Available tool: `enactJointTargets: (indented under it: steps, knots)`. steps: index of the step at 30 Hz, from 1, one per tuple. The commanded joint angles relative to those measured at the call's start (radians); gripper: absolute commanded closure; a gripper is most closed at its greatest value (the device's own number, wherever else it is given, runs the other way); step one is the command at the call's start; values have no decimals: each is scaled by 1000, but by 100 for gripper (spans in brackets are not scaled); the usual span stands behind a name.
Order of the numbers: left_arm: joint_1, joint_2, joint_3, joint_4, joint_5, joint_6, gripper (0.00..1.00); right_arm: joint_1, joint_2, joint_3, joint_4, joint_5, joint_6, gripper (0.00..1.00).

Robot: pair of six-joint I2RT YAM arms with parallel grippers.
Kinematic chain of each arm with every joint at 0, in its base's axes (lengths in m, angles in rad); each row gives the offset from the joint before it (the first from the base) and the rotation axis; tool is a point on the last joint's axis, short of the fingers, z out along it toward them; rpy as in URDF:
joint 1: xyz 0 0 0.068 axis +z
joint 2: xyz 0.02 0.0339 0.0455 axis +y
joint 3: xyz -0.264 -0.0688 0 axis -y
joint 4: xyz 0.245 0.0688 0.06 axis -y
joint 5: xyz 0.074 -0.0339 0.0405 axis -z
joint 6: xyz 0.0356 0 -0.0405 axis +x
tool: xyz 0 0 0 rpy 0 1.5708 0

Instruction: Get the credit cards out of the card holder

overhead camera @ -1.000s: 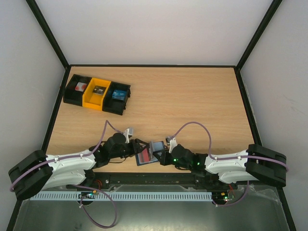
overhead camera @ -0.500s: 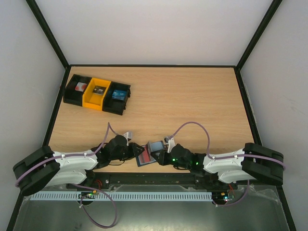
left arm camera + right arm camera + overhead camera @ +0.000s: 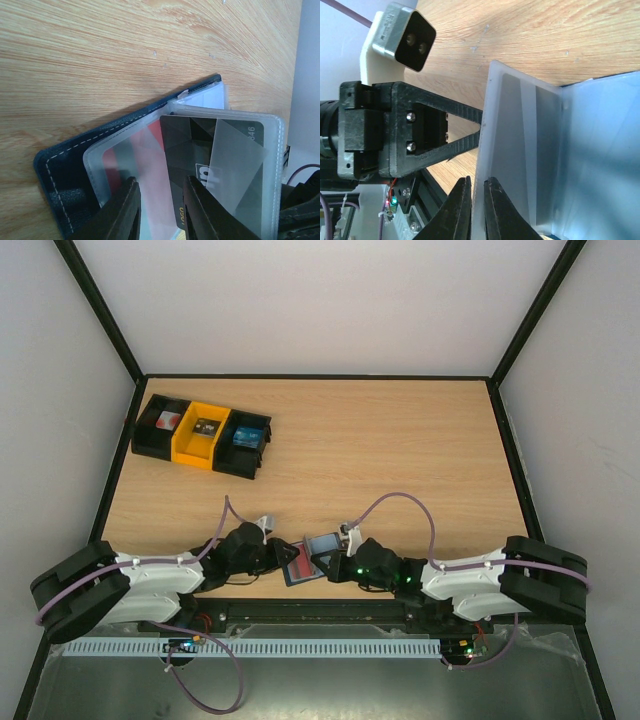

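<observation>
The dark blue card holder lies open at the table's near edge, its clear plastic sleeves fanned up. One sleeve holds a red card and another a black card. My left gripper is open, its fingertips spread over the red-card sleeve and the black card's edge; it also shows in the top view. My right gripper is shut on the edge of a clear sleeve and holds it upright. In the top view the right gripper is over the holder's right half.
A black-and-yellow row of bins stands at the far left of the table. The left gripper's frame sits close behind the held sleeve. The metal frame at the table's near edge runs right below both grippers.
The right gripper has drawn the held sleeve slightly left and up. The left arm has shifted a little nearer the holder. The holder itself stays in place.
</observation>
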Motion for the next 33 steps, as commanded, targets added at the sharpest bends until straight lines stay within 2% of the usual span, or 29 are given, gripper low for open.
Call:
enactJointTargets:
  steps: [1, 11, 16, 26, 33]
  knots:
    - [4, 5, -14, 41, 1, 5, 73, 6, 29, 24, 4, 19, -4, 90]
    - [4, -40, -9, 12, 0, -4, 68, 6, 42, 38, -82, 71, -5, 88]
    - [3, -111, 2, -34, -15, -9, 57, 6, 49, 45, -97, 73, -8, 84]
    - [4, -176, 49, -83, -22, 24, 41, 8, 65, 59, -110, 66, -19, 83]
    - [3, -138, 68, -78, -22, 51, 37, 13, 75, 68, -115, 66, -22, 83]
